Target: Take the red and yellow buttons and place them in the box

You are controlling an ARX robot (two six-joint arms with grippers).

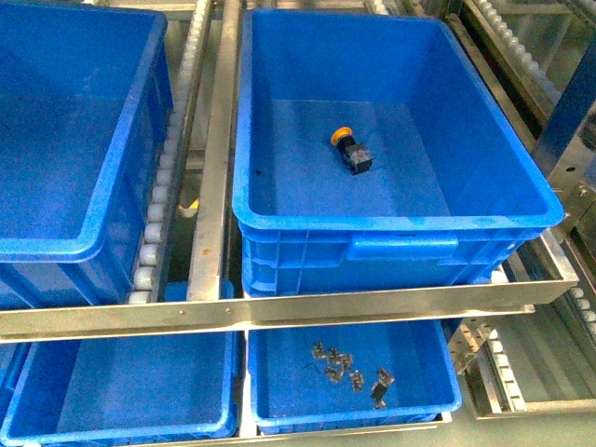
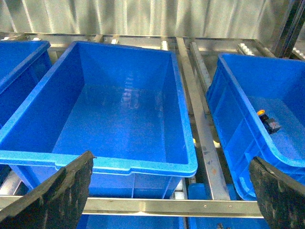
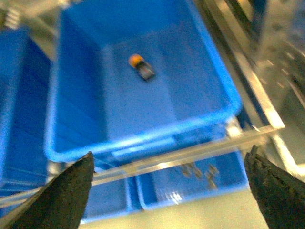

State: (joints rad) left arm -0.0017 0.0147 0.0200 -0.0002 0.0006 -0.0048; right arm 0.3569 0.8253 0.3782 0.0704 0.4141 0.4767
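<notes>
Metal roller rack [image 1: 279, 307], deep blue box [image 1: 391, 223], yellow-capped button [image 1: 351, 151] inside

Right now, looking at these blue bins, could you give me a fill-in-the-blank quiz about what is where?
1. The deep bright-blue plastic crate on the right holds exactly ____ yellow-capped black push-button switch.
2. The small dark parts lie in the shallow blue tray directly ____ that crate.
3. The robot's left hand and right hand are both wide ____, gripping nothing.
Missing words: one; below; open.
</notes>
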